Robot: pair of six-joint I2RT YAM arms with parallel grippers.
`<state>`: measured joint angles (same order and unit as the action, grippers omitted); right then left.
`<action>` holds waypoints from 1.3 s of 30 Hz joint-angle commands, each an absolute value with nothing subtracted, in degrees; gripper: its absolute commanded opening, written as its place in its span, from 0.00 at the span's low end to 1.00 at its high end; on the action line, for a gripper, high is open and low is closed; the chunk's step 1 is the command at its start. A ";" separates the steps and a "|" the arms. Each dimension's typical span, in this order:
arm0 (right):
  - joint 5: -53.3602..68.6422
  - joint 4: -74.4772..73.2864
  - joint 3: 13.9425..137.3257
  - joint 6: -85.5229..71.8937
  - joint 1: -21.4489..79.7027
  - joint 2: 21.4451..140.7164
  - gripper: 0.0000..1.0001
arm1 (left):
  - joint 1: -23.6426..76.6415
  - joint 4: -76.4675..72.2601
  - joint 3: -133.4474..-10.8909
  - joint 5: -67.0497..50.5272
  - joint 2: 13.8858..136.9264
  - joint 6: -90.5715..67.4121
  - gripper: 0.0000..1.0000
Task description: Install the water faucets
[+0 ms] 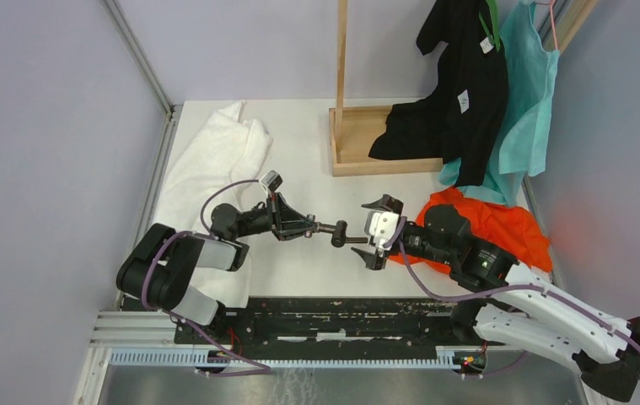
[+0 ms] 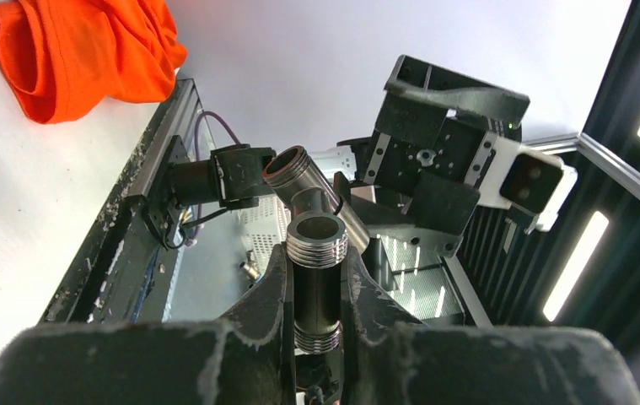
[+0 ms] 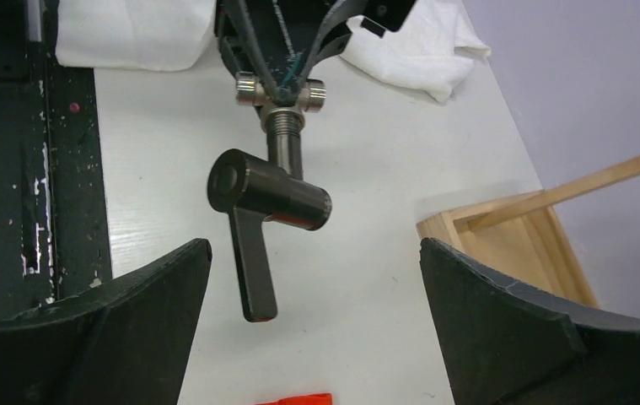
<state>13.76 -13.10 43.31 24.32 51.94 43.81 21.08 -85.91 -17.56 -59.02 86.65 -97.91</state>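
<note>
Joining step: left end effector [image 1: 312, 226] clamps water faucets [image 1: 339, 233] at frame centre; right end effector [image 1: 375, 232] wide, empty. Next, probably: grip, tighten.

We see the two water faucets [image 1: 337, 232] apparently joined end to end, held roughly level above the table. The rear fitting [image 3: 281, 91], a T with bright threaded ends, is clamped in the left gripper [image 1: 306, 226]. The front fitting [image 3: 270, 196], a dark cylinder with a flat lever pointing toward the right gripper, sits on its threaded stem.
</note>
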 commanded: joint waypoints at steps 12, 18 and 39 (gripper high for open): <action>6.21 -9.42 44.32 36.65 60.63 52.78 0.96 | 20.80 -93.50 -20.13 -60.72 87.16 -101.48 0.03; 5.50 -3.09 43.40 33.39 60.57 56.67 0.79 | 20.91 -93.64 -19.83 -60.77 86.69 -101.34 0.03; 6.05 -2.22 47.22 13.03 59.93 61.51 0.28 | 20.91 -94.62 -20.52 -63.40 84.75 -101.14 0.03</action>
